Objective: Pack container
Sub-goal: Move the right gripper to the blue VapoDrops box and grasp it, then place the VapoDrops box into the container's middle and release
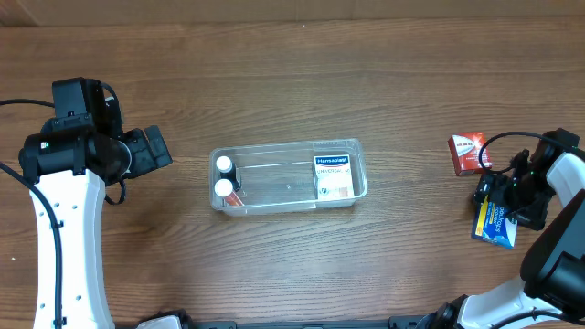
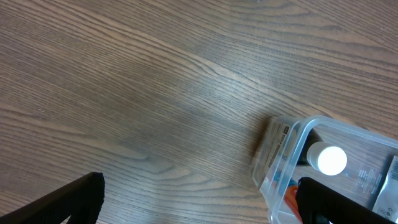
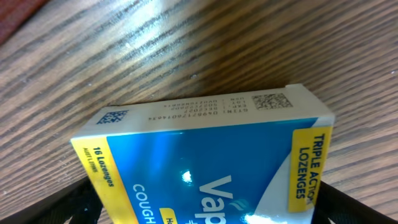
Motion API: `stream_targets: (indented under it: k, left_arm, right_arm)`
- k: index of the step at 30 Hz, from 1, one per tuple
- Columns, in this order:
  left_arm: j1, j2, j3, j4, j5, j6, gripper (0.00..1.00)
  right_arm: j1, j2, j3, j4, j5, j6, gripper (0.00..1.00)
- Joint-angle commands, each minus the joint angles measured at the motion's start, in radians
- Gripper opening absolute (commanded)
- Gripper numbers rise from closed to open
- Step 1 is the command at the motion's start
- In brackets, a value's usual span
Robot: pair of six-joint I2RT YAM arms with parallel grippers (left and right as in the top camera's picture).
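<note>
Counter (image 1: 292, 73): brown wood-grain surface with a dull sheen.

The container (image 1: 279, 183) is lying mid-counter, long side running left to right. It is a clear plastic tub with rounded corners and a raised rim. Two small bottles with round white caps (image 1: 224, 164) (image 1: 223, 188) are standing inside at its left end. A flat white-and-blue carton (image 1: 334, 176) is lying inside at its right end.

My left pincer (image 2: 199, 186) is hanging released beside the tub's left end, black fingers spread wide with only bare wood between them. The tub's curved corner is showing at the edge of that wrist view.

My right pincer (image 3: 211, 190) is hovering at the far right over a glossy blue lozenge box (image 3: 205, 168) with yellow bands and a white printed flap. The fingers are straddling both of its sides. I cannot tell whether they are pressing or only flanking.

A small red box (image 1: 469, 153) is sitting near it on the counter.
</note>
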Motion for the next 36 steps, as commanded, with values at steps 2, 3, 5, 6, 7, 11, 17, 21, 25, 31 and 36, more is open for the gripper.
stream_targets:
  k: [2,3,5,6,7,11,17,21,25,31,36]
  left_arm:
    - [0.004,-0.003,-0.005,-0.003,0.011,0.022,1.0]
    - [0.004,-0.003,-0.005,-0.003,0.011,0.023,1.0]
    - [0.004,-0.003,-0.005,-0.003,0.011,0.023,1.0]
    - [0.004,-0.003,-0.005,-0.003,0.011,0.023,1.0]
    - [0.004,-0.003,-0.005,-0.003,0.011,0.023,1.0]
    - [0.004,-0.003,-0.005,-0.003,0.011,0.023,1.0]
    - [0.004,-0.003,-0.005,-0.003,0.011,0.023,1.0]
    - [0.004,-0.003,-0.005,-0.003,0.011,0.023,1.0]
    - [0.004,-0.003,-0.005,-0.004,0.011,0.023,1.0]
    - [0.004,-0.003,-0.005,-0.011,0.011,0.023,1.0]
    - [0.003,-0.003,-0.005,-0.011,0.011,0.023,1.0]
  right_arm:
    - [-0.003,0.004,-0.031,0.028,0.009,-0.008,0.94]
    - [-0.003,0.004,-0.031,0.029,0.009,-0.007,0.91]
    - [-0.003,0.004,-0.031,0.032,0.002,0.001,0.87]
    - [-0.003,0.004,-0.031,0.032,0.002,0.002,0.86]
    - [-0.003,0.004,-0.031,0.032,0.002,0.005,0.86]
    - [-0.003,0.003,-0.023,0.031,-0.011,0.009,0.81]
    - [0.005,-0.065,0.161,-0.081,-0.049,0.123,0.76]
    - [0.126,-0.216,0.351,-0.277,-0.094,0.21,0.69]
    - [0.42,-0.334,0.54,-0.465,-0.1,0.297,0.58]
    - [0.961,-0.342,0.586,-0.376,-0.066,0.551,0.54]
    - [1.195,-0.234,0.583,-0.211,-0.01,0.704,0.54]
